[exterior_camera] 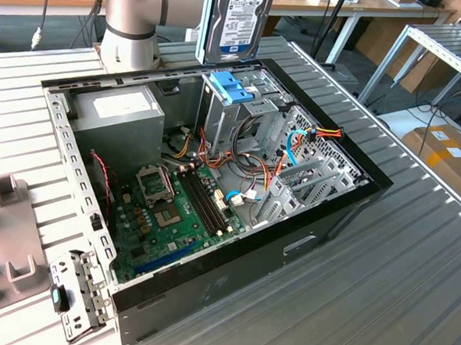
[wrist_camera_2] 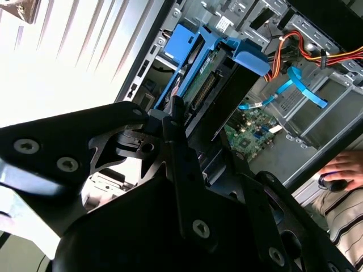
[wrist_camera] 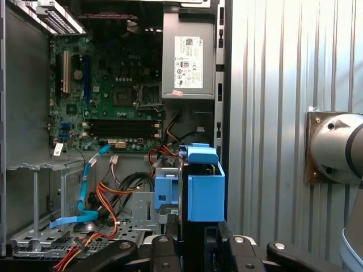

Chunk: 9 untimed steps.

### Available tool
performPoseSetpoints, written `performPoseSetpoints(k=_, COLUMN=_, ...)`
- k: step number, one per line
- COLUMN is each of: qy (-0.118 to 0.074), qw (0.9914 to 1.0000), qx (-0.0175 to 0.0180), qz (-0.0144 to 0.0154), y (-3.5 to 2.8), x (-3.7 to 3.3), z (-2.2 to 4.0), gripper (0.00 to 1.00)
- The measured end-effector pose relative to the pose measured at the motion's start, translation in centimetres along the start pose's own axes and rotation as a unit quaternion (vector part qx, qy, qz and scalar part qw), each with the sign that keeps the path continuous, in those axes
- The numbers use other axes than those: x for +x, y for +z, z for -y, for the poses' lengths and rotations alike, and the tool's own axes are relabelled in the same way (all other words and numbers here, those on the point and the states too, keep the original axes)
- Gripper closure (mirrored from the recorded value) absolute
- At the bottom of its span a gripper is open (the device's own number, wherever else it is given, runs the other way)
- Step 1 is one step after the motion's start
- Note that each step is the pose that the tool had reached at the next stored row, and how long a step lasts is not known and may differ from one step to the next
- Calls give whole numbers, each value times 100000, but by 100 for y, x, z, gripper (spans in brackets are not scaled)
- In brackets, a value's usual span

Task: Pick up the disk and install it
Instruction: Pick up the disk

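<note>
The disk (exterior_camera: 233,20), silver-grey with a white and blue label, hangs upright above the far side of the open computer case (exterior_camera: 231,286), right over the drive cage (exterior_camera: 245,119). In the second wrist view the disk (wrist_camera_2: 205,85) shows its green circuit side and blue side rails, and my gripper (wrist_camera_2: 204,147) is shut on it. In the first wrist view the disk's blue rail (wrist_camera: 205,195) stands edge-on above the cage, with the gripper (wrist_camera: 193,249) clamped around the disk's near end.
A blue plastic bracket (exterior_camera: 229,86) sits on top of the cage. The grey power-supply box (exterior_camera: 121,111), the motherboard (exterior_camera: 165,215) and loose orange and blue cables (exterior_camera: 295,141) lie inside the case. The arm's base (exterior_camera: 130,18) stands behind it. A person's hand (wrist_camera_2: 340,173) rests nearby.
</note>
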State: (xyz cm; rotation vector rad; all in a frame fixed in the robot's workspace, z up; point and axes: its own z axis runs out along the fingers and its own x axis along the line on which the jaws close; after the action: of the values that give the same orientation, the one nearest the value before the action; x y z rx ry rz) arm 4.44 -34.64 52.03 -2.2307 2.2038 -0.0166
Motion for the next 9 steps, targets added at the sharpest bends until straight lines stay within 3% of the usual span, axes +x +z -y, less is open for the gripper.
performPoseSetpoints(k=4, qy=3, qw=100000, qx=1, qz=2, y=1, x=1, z=52, gripper=65)
performPoseSetpoints(k=9, qy=5, qw=100000, qx=-2, qz=3, y=1, x=1, z=74, gripper=65)
